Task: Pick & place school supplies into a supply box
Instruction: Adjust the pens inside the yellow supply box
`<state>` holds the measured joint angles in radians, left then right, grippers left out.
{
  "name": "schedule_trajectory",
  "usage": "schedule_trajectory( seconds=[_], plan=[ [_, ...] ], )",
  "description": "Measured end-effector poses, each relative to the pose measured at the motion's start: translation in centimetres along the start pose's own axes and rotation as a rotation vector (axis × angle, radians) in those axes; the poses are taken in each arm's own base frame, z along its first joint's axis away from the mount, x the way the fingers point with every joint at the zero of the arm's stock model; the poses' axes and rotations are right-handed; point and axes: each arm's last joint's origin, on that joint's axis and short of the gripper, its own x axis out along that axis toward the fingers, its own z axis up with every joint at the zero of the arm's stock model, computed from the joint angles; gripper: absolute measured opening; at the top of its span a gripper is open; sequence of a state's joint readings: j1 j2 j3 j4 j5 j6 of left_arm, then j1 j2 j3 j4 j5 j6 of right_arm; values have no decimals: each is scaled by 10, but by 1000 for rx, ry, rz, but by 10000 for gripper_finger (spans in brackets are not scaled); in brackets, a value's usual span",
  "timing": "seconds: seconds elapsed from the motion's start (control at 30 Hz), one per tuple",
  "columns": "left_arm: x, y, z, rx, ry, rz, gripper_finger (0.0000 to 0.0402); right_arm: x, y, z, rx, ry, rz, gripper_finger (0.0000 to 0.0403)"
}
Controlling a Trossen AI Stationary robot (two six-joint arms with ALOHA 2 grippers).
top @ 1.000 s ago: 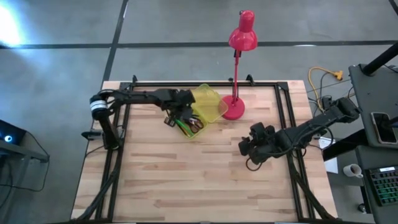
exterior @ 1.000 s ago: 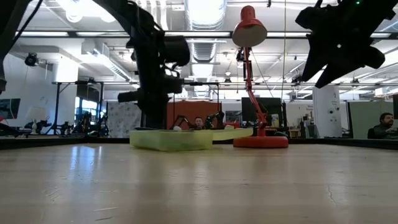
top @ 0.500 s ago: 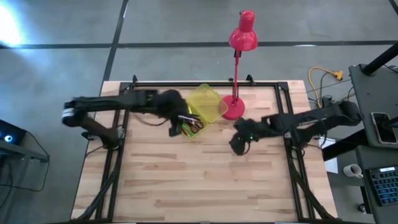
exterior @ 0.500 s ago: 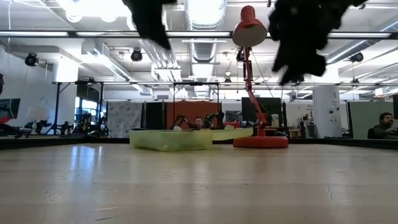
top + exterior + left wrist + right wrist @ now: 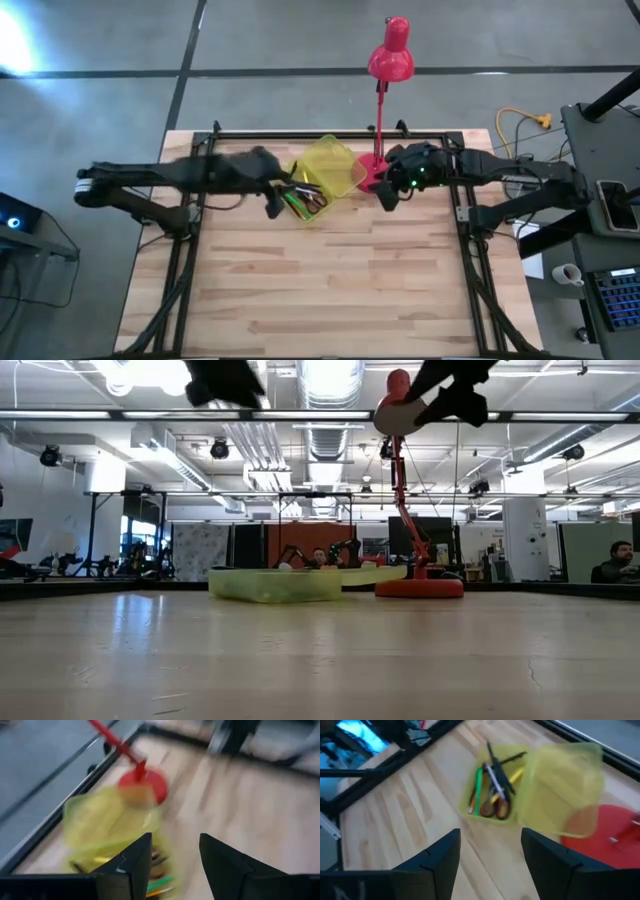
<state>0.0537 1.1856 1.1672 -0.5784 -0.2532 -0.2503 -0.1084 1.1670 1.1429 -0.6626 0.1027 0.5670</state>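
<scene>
The supply box (image 5: pixel 318 186) lies open near the table's far edge, just beside the red lamp's base (image 5: pixel 605 832), with pens, pencils and the red-handled scissors (image 5: pixel 498 809) inside (blur keeps single pens from being counted). The left gripper (image 5: pixel 272 195) hangs beside the box, fingers spread and empty. The right gripper (image 5: pixel 386 192) is by the lamp base, fingers parted, holding nothing.

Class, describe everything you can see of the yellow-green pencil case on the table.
The pencil case is a translucent yellow-green plastic box, lying flat on the wooden table with its hinged lid thrown open toward the red lamp base. Inside lie pens and pencils and red-handled scissors. No gripper touches it.
</scene>
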Motion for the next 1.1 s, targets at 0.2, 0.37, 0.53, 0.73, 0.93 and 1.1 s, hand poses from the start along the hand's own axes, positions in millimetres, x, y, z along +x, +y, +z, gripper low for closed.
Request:
schedule_trajectory(
  seconds=[0.2,0.37,0.53,0.73,0.93,1.1],
  plan=[
    [72,29,-52,263,306,124,128,17,7,-13,59,47,8,201],
    [113,59,-70,300,450,240,114,26,6,-35,157,110,-48,201],
    [143,74,-64,374,473,405,109,31,4,-50,237,92,-119,201],
    [182,72,-75,354,542,390,109,34,3,-56,295,79,-154,201],
    [190,43,-68,319,470,331,109,34,3,-55,310,69,-159,201],
    [183,25,-61,328,393,292,109,34,1,-54,318,39,-188,201]
  ],
)
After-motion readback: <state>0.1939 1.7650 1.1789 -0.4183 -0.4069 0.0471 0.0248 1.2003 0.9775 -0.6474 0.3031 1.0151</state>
